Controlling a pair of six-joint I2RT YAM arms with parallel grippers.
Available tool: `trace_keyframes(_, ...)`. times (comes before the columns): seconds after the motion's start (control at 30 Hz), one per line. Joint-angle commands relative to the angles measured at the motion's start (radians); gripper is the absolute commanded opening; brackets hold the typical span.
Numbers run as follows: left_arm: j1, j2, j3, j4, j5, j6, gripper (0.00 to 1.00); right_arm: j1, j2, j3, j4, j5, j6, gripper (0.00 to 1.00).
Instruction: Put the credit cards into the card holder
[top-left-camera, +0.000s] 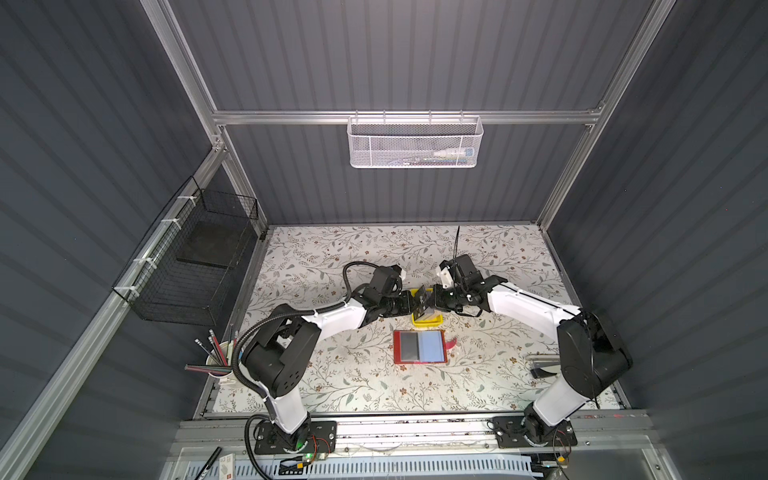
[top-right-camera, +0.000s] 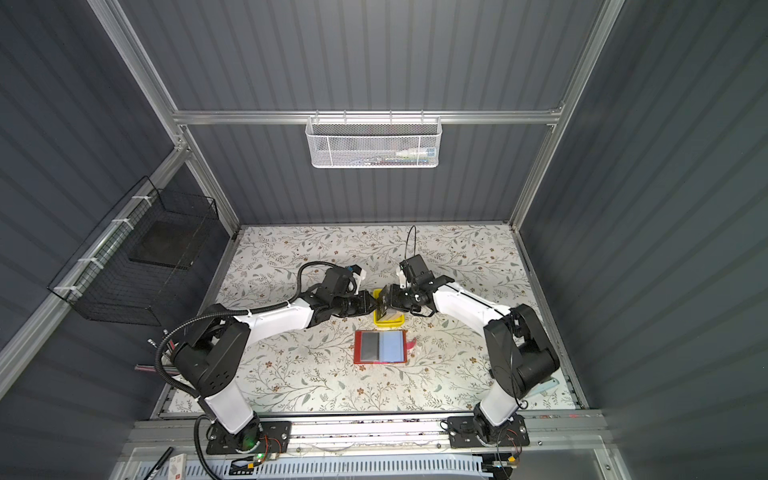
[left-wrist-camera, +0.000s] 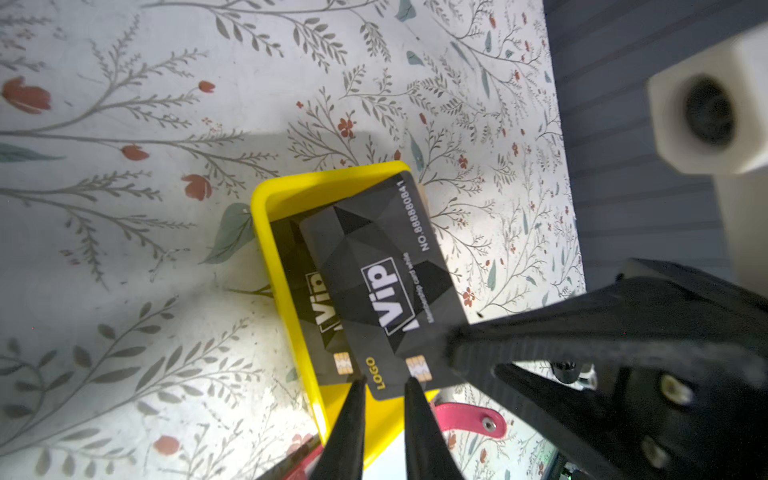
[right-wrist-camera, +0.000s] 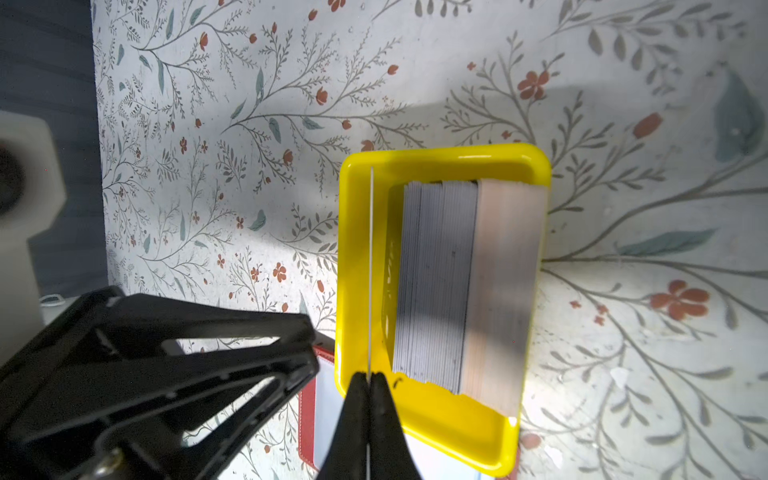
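The right end effector (right-wrist-camera: 368, 380) pinches the black VIP card (left-wrist-camera: 374, 266) on edge above the yellow tray (right-wrist-camera: 353, 249). The left end effector (left-wrist-camera: 386, 382), slightly spread, sits at the card's end, perhaps touching. The card holder (top-left-camera: 397, 347) lies open on the tabletop (top-left-camera: 353, 386) beside the tray.

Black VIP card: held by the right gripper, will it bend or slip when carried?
The black VIP card is probably stiff: seen edge-on from the right wrist, it is a straight line in the right gripper. Held near one end only, the smooth plastic might pivot or slip.
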Motion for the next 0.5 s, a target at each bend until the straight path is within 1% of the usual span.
trace_keyframes(0.0,0.003,-0.069,-0.044,-0.021,0.041,0.025,0.22,0.006,-0.057,-0.055,0.031,0.013,0.017,0.02)
trace_keyframes(0.33,0.006,-0.239,-0.185,0.036,0.134,0.008,0.29,0.008,-0.247,-0.221,0.113,0.007,0.061,0.02)
trace_keyframes(0.47,0.024,-0.288,-0.245,0.103,0.210,-0.022,0.33,0.009,-0.323,-0.272,0.126,0.009,0.068,0.01)
